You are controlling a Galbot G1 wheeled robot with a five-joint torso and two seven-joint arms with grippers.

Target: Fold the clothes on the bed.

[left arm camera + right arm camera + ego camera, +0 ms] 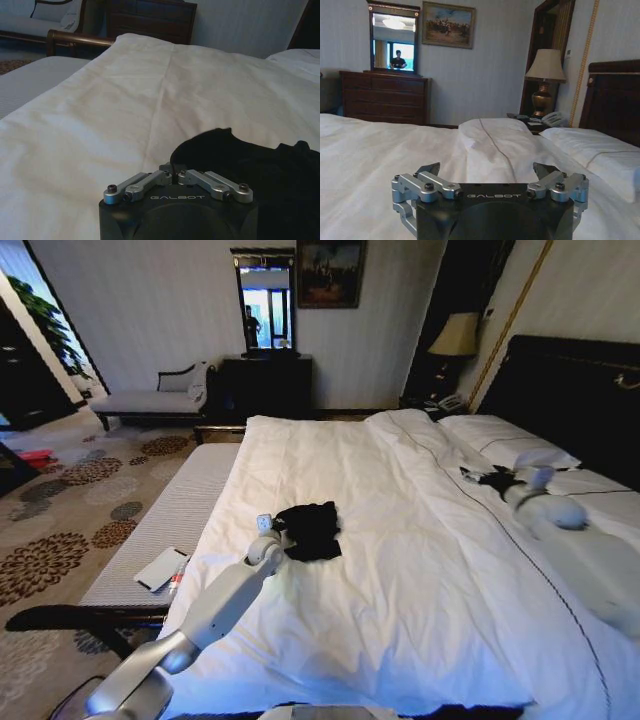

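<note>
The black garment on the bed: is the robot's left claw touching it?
Touching. In the left wrist view the left gripper has its fingers shut together on the edge of the black garment; the head view agrees.

Clothes (pixel 309 529) lying on the bed (pixel 420 570), left of its middle. Left gripper (pixel 268 527) right at the clothes' left edge. Right gripper (pixel 497 480) well off to the right, above the duvet near the pillows (pixel 505 438). Bench (pixel 160 525) alongside the bed's left edge, headboard (pixel 570 390) far right.

Black clothes (pixel 310 530) bunched in a heap, mid-left on white-duvet bed (pixel 420 570)
</note>
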